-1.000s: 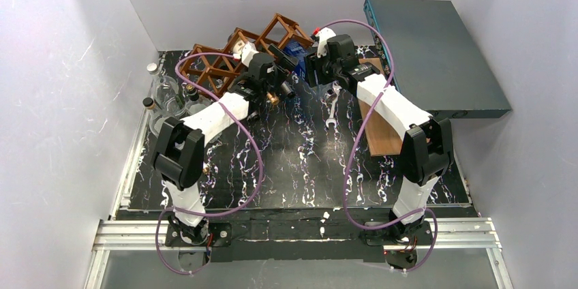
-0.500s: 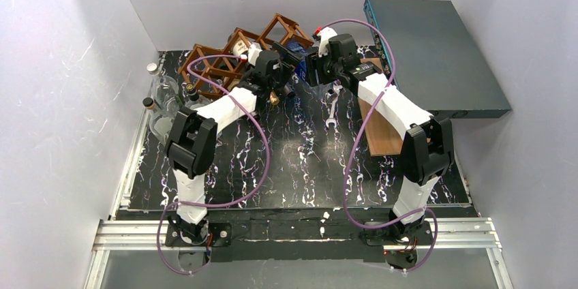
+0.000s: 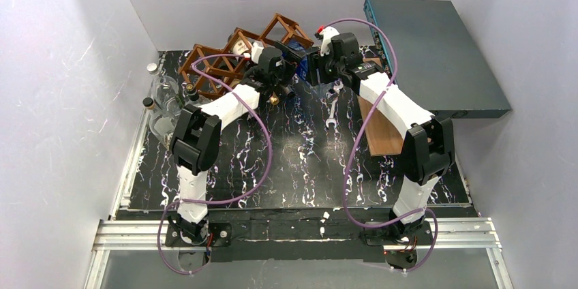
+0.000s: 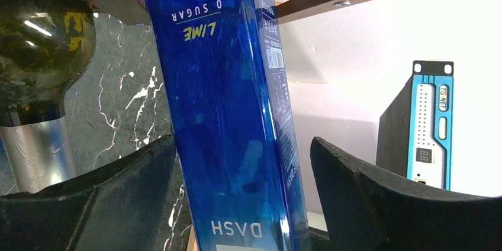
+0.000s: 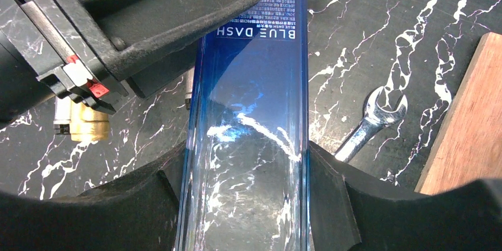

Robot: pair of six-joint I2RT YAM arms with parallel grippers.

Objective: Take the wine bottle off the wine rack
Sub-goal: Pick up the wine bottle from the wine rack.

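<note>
the right fingers (image 5: pixel 379 215) were clamped on the tall square-sided blue glass bottle (image 5: pixel 248 144), one pad pressed against each flat side. the left fingers (image 4: pixel 367 203) stood apart around the same bottle, further along it: one lay against or just beside its side and the other showed a clear gap, so they were not gripping. the bottle's far end lay under a bar of the reddish-brown wooden lattice rack (image 3: pixel 221 65) at the back of the black marble-patterned worktop (image 3: pixel 300 159), not clear of it. a dark olive bottle with a silver foil neck (image 4: pixel 41 44) lay just beside the blue one. on the worktop below, a silver open-ended wrench (image 5: pixel 370 124) lay near a flat wooden board (image 5: pixel 467 121). a black box with a blue front (image 4: pixel 429 126) stood off to the right.
</note>
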